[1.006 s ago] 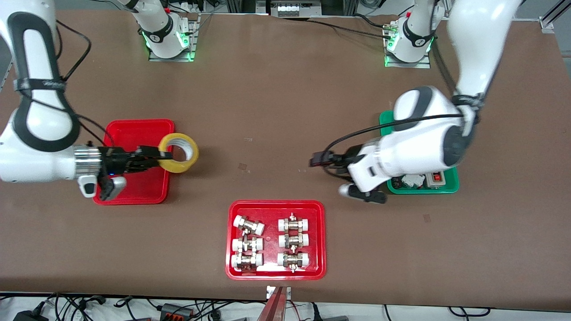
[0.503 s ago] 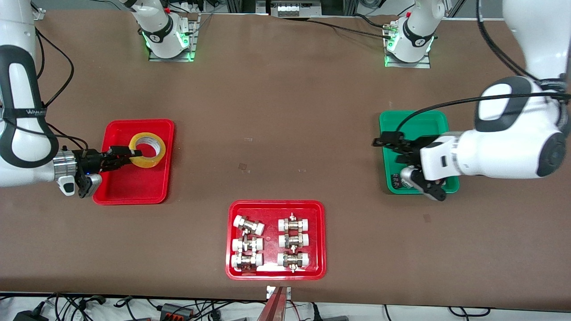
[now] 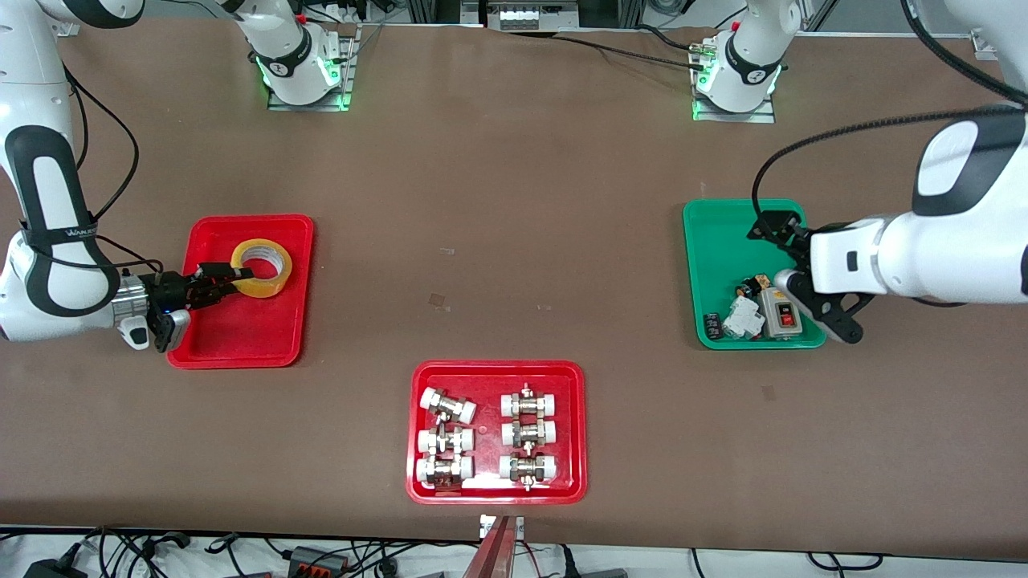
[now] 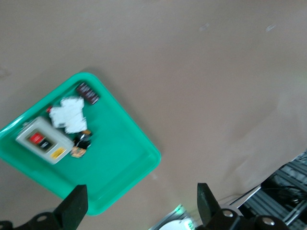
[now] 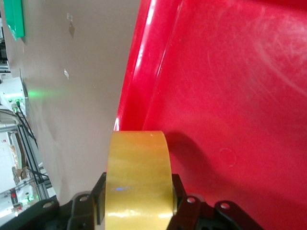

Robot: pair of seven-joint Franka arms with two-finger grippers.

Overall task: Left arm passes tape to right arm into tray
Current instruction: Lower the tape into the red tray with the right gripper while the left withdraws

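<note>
The tape [image 3: 262,270], a yellow roll with a pale core, hangs low inside the plain red tray [image 3: 241,337]. I cannot tell whether it touches the tray floor. My right gripper [image 3: 233,279] is shut on the roll's rim, reaching in from the right arm's end of the table. In the right wrist view the tape [image 5: 138,172] fills the gap between the black fingers [image 5: 99,194] of the right gripper [image 5: 138,196], above the glossy tray [image 5: 240,96]. My left gripper [image 3: 773,228] stands open and empty over the green tray [image 3: 723,241]; the left gripper [image 4: 139,206] is seen wide apart in its wrist view.
The green tray [image 4: 120,158] holds a grey switch box [image 3: 780,312] and small electrical parts [image 3: 743,317]. A second red tray [image 3: 498,490] with several white-capped metal fittings lies near the front edge. The two arm bases [image 3: 305,64] stand along the table's back edge.
The right arm drew back toward its end of the table and lowered the tape into the red tray. The left arm withdrew toward its own end, over the green tray.
</note>
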